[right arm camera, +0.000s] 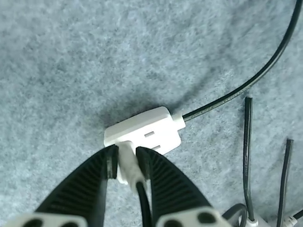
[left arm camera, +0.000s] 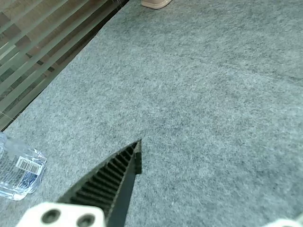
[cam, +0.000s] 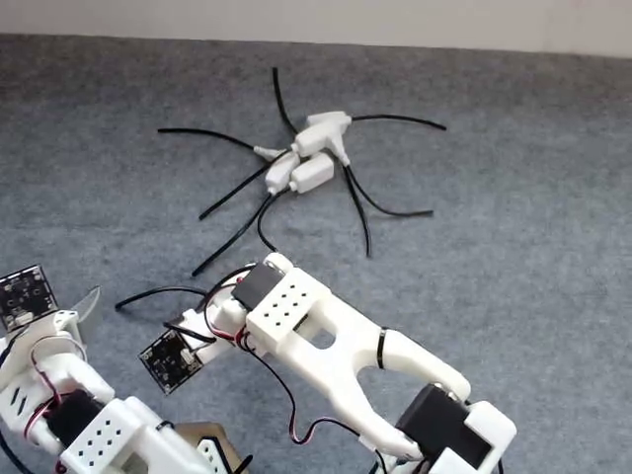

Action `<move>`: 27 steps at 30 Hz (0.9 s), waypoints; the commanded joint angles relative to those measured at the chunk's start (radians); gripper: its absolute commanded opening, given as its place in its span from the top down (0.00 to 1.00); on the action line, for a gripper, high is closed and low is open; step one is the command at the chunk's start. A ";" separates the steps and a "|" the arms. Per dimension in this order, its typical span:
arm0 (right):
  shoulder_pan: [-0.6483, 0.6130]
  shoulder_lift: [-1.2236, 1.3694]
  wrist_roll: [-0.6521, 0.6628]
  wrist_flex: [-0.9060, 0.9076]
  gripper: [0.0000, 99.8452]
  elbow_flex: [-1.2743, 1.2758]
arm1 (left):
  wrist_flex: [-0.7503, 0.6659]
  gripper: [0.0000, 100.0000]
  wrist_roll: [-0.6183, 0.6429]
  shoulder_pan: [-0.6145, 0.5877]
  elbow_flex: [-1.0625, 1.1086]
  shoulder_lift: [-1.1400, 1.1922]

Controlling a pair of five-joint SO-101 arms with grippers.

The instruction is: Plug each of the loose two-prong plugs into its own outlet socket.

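Grey, felt-like covering spreads over the whole table (cam: 513, 227), with a pale wall strip (cam: 444, 20) along the far edge. From the high view I see a cluster of white plug and socket bodies (cam: 308, 156) lying far from the arms, touching one another, with black cords (cam: 360, 202) fanning out on all sides. The right arm (cam: 326, 336) stretches from the near right toward the table's middle, nearer than the cluster, a black cord running under its wrist. The left gripper (cam: 81, 314) sits at the near left corner, well apart from the cluster.

On the left wrist view, one black ribbed finger (left arm camera: 118, 177) points over the grey covering. Its partner is swung so far aside that I read the fingers as spread wide. Slatted blinds (left arm camera: 42, 42) and a clear plastic bottle (left arm camera: 16, 170) lie beyond.

On the right wrist view, the right gripper (right arm camera: 127, 152) has its black fingers pinched narrowly on a small white plug (right arm camera: 129, 172), whose black cord runs back between them. The plug's nose touches the edge of a white outlet socket (right arm camera: 142, 130) lying flat, two slots showing in its face, a black cord leaving its other end. I cannot tell whether the prongs are in.
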 commanded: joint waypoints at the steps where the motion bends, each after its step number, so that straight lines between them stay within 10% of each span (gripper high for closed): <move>1: 0.030 0.027 -0.032 -0.021 0.99 0.065 | -0.021 0.47 -0.008 -0.012 0.018 -0.012; 14: 0.073 -0.105 -0.241 -0.105 0.99 0.065 | -0.018 0.47 -0.008 -0.001 0.018 -0.010; 27: 0.058 -0.188 -0.163 -0.041 0.99 0.076 | -0.017 0.47 -0.008 0.031 0.018 -0.002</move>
